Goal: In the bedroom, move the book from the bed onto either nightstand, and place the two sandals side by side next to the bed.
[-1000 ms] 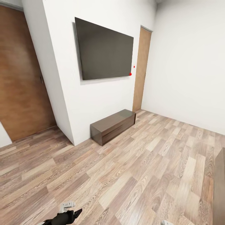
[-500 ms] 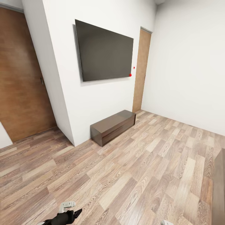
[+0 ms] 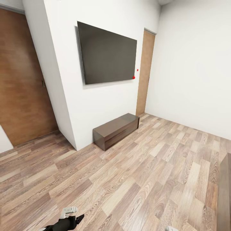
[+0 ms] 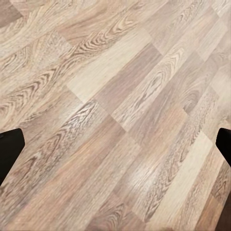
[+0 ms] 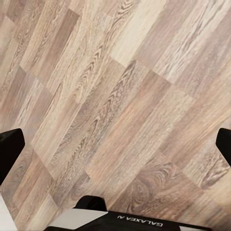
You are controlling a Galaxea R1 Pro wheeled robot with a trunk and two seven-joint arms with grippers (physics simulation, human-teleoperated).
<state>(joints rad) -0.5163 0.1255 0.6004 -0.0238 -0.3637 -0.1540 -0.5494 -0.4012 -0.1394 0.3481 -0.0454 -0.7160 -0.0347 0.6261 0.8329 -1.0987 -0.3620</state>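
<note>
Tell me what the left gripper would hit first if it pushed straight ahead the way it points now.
Most likely the wood-plank floor: the left gripper, fingers spread wide, faces bare planks with nothing between. How far off the floor lies cannot be judged.

floor (image 3: 144,179): grained wood planks | bench (image 3: 116,130): glossy dark wood | screen (image 3: 107,54): matt black

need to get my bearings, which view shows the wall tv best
The head view: the dark TV hangs whole on the white wall above a low brown cabinet. Both wrist views look down at the wood-plank floor between open fingertips, with nothing of the TV.
</note>
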